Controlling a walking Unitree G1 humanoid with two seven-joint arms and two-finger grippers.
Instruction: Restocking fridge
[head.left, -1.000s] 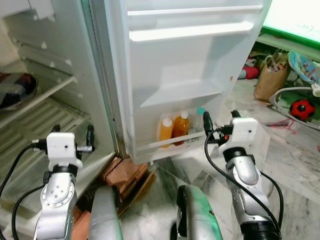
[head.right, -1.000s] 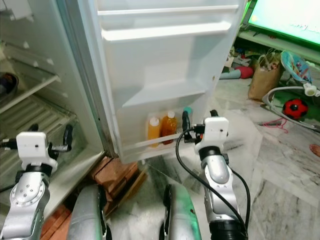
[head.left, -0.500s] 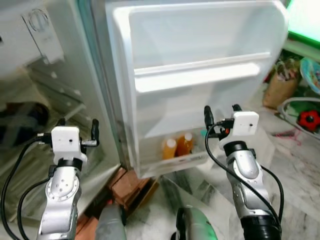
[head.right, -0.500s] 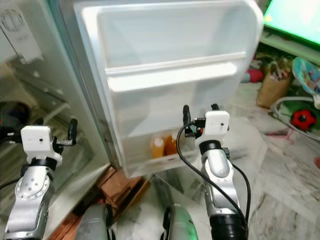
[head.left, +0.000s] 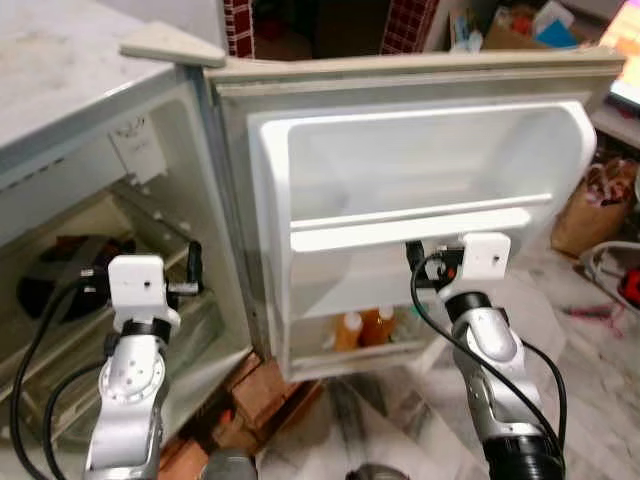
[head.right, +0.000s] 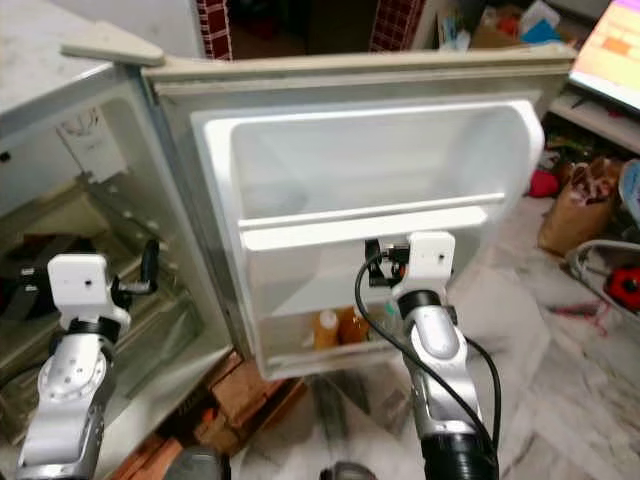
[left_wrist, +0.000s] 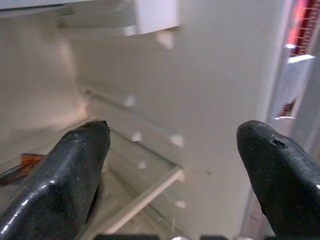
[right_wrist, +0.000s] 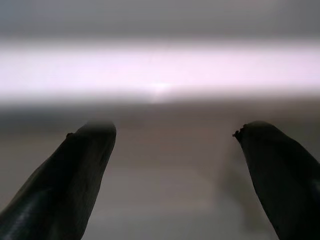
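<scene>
While the fridge door (head.left: 420, 180) stands swung wide, its white inner side faces the robot, with a long white door rail (head.left: 410, 227) across its middle and a lower door shelf (head.left: 350, 357) beneath. Lower door shelf: two orange bottles (head.left: 362, 328) standing upright side by side. Right gripper (right_wrist: 170, 145): raised in front of the door just below the door rail, fingers (right_wrist: 82, 165) spread apart with nothing between them. Left gripper (left_wrist: 175, 150): raised at the open fridge cabinet (head.left: 100, 300), fingers spread apart, empty, pointing at the cabinet's side wall and a shelf edge. Cabinet interior: a dark object on a shelf, too blurred to identify. Floor: marble; red bricks (head.left: 265, 390) beneath the fridge; a brown paper bag (head.left: 590, 205) at the robot's right.
</scene>
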